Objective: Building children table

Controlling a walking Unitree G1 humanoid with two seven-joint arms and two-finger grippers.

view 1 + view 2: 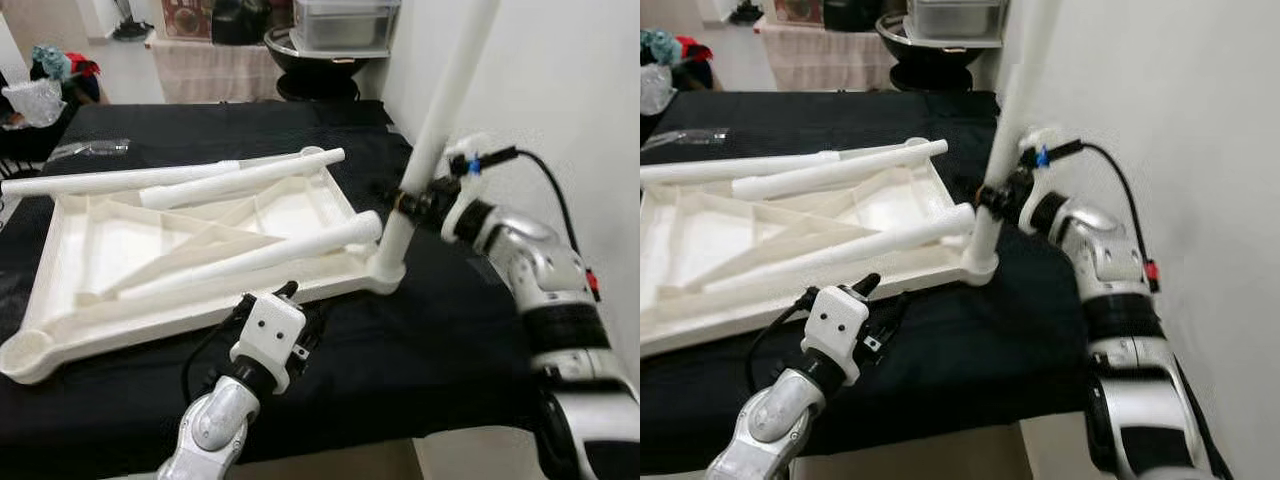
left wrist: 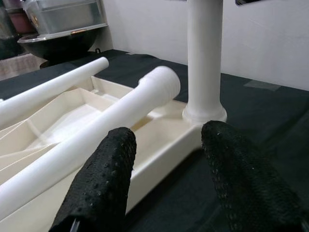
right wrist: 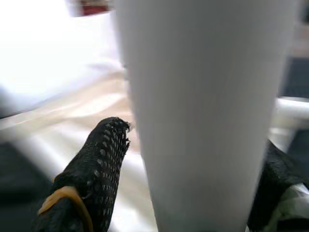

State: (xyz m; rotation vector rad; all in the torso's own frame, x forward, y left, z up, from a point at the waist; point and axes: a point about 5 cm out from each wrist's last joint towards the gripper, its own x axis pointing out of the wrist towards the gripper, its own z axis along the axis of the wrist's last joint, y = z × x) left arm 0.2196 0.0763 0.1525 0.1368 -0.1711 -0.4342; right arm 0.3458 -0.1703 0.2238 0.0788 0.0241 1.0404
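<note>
A white children's table top lies upside down on a black-covered table. One white leg stands upright in the top's near right corner socket. My right gripper is shut on this leg low down, a black finger on each side. Three loose legs lie across the top: one diagonal, two further back. My left gripper is open, low at the top's front edge, facing the socket with nothing between its fingers.
A white wall runs close along the right of the table. A clear plastic bag lies at the table's far left. Behind it stand a clear plastic container and a dark bowl.
</note>
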